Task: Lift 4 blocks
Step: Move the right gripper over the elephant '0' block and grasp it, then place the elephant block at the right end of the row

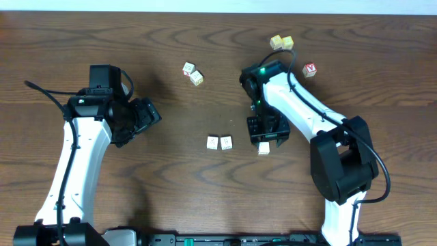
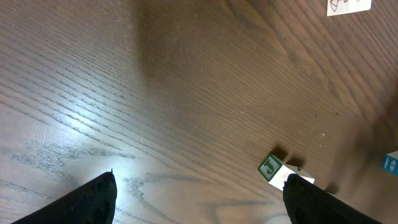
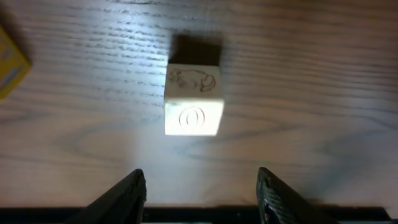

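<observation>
Right gripper [image 3: 200,177]: jaws part-open, gripping nothing, tips short of small pale wooden cube [image 3: 193,109] lying on dark wood table [image 3: 323,74], right of centre in overhead. Pair of pale wooden cubes [image 1: 213,142] at frame centre. Left gripper [image 2: 199,202]: wide apart, empty, mid-left.
</observation>
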### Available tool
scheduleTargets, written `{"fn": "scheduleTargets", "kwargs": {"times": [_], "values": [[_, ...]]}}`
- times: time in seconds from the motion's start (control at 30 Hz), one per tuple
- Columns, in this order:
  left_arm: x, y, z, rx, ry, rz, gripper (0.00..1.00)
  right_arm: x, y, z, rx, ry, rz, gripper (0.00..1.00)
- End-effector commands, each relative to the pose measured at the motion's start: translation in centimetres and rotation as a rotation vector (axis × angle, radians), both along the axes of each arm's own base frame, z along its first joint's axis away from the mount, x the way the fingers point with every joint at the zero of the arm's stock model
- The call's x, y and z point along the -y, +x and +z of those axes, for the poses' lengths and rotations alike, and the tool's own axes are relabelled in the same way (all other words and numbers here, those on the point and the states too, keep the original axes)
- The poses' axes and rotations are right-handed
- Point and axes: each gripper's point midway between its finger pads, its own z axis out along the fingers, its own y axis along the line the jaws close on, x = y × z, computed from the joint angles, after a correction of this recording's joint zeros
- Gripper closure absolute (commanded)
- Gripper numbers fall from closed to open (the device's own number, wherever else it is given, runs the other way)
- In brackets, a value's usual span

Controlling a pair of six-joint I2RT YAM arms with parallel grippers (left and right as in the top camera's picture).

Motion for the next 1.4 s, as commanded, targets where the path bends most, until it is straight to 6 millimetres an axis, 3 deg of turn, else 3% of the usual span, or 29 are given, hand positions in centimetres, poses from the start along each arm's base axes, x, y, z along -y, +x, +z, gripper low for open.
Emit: {"fn": "scheduleTargets", "kwargs": {"times": [0.0,0.2,0.57,0.8,1.07,1.37], "values": [[-0.1,-0.2,-0.1,-0.007,0.002,0.005,0.14,0.2,-0.2,-1.1,0.010,-0.027,-0.036,0.45],[-0.1,-0.2,-0.1,-0.007,0.002,0.005,0.14,-0.3,0.3,-3.0,0.049,0.007,-0.064,0.45],[-0.1,-0.2,-0.1,-0.007,0.002,0.005,0.14,-0.1,-0.2,-3.8,0.038,0.007,-0.066,0.47],[-0.1,-0.2,-0.1,-0.007,0.002,0.005,0.14,-0.2,-0.4,-4.9,0.044,0.020,-0.069,0.53],[-0.1,-0.2,-0.1,-0.007,0.002,0.005,0.14,-1.9,0.2,-5.0,0.059,0.104,-0.087,0.76],[-0.1,-0.2,-0.1,-0.007,0.002,0.005,0.14,-4.9,1.0,-5.2,0.101,0.212,-0.069,0.75]]}}
